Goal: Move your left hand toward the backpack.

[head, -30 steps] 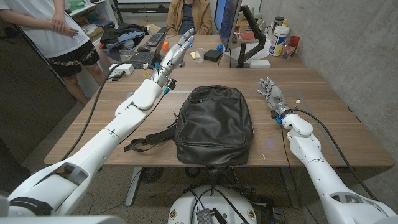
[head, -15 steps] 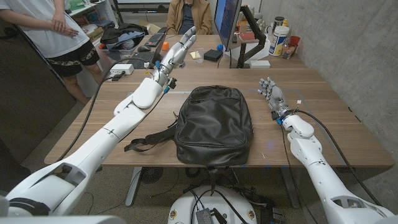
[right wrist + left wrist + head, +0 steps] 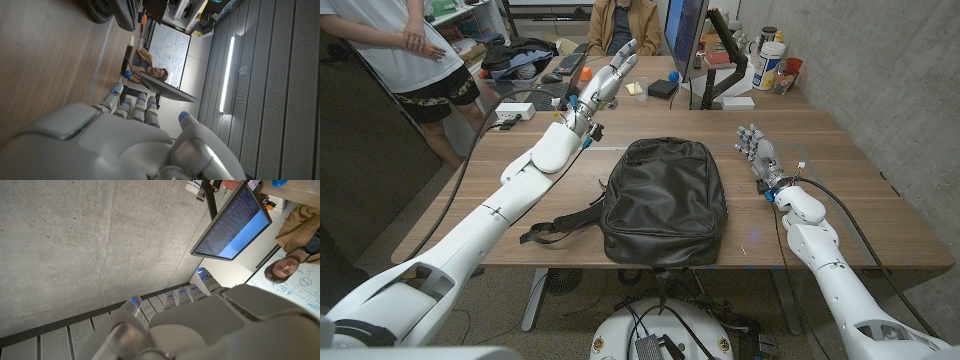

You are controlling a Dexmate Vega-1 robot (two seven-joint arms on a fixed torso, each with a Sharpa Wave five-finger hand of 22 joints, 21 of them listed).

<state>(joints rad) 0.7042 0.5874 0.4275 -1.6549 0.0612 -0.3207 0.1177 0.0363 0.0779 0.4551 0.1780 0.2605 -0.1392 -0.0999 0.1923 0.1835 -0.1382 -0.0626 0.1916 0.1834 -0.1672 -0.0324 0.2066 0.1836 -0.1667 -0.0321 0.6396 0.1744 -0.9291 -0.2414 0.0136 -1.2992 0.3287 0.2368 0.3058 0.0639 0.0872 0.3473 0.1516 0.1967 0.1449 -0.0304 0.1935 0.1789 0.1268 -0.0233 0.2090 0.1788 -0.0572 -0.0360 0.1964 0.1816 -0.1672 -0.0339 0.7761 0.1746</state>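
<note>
Table [image 3: 840,190]: wooden, and it carries the backpack square in the middle of its near half.
Backpack [image 3: 665,200]: black, lying flat, top handle toward the table's far side, 1 strap [image 3: 555,228] trailing off it toward the robot's left.
Monitor [image 3: 683,30]: lit screen standing well beyond the backpack; in the left wrist view [image 3: 231,225] it glows blue against a concrete wall.
Left hand [image 3: 605,83]: up in the air beyond the backpack's far left corner, fingers stretched out and spread, gripping nothing, clear of the bag.
Right hand [image 3: 756,152]: off to the backpack's right, well apart from it, fingers extended and apart, nothing in them; it is clear of the table.
People: 1 standing far left of the backpack [image 3: 405,50], 1 seated beyond it [image 3: 620,22].
</note>
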